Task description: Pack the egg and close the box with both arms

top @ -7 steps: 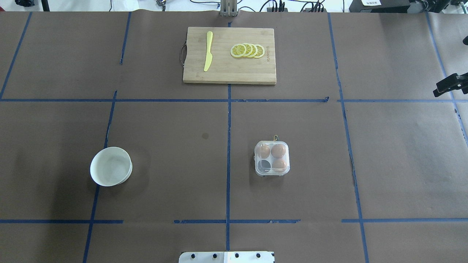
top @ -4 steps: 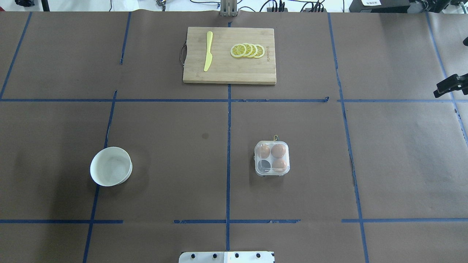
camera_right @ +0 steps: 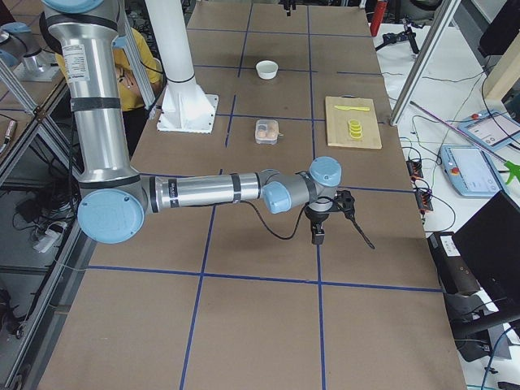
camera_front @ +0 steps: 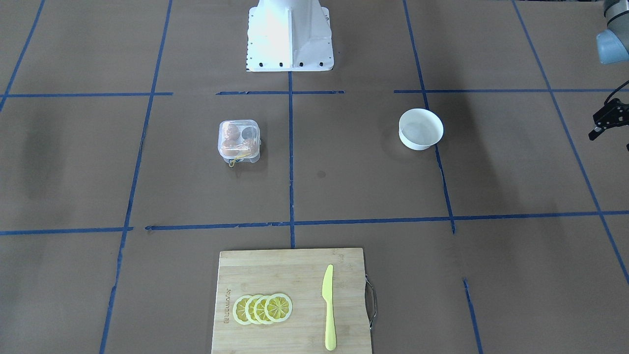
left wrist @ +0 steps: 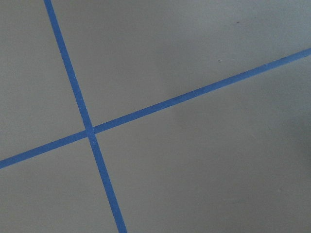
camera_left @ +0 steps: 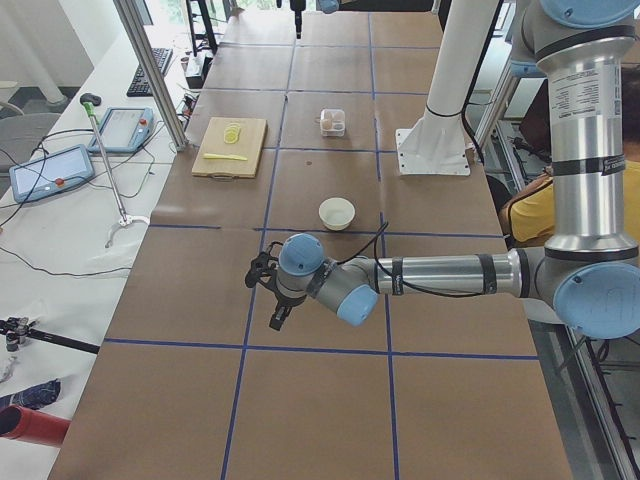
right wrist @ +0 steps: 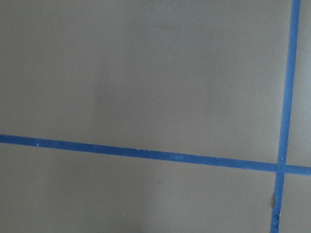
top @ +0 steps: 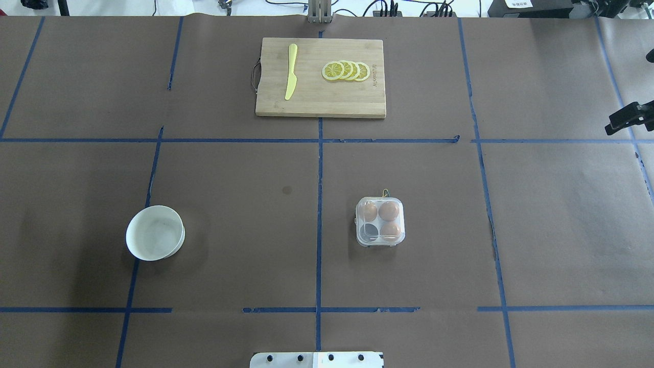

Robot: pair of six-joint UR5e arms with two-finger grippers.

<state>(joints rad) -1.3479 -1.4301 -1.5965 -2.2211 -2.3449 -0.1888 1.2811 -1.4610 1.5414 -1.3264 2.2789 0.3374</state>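
Observation:
The clear box (top: 380, 221) stands right of the table's middle with its lid down; it also shows in the front view (camera_front: 239, 141). Three brown eggs (top: 389, 210) lie in its cells, and I cannot tell which is the task's egg. The near-left cell is empty. A yellow-blue cord (camera_front: 235, 159) hangs at its far side. My right gripper (top: 629, 117) hovers at the table's far right edge, far from the box. My left gripper (camera_front: 608, 118) hovers over the table's left part. I cannot tell whether they are open or shut. The wrist views show only bare paper and tape.
An empty white bowl (top: 155, 233) stands on the left half. A wooden cutting board (top: 311, 102) at the far middle holds a yellow knife (top: 290, 71) and lemon slices (top: 346, 71). The white pedestal base (camera_front: 290, 34) is at the near edge.

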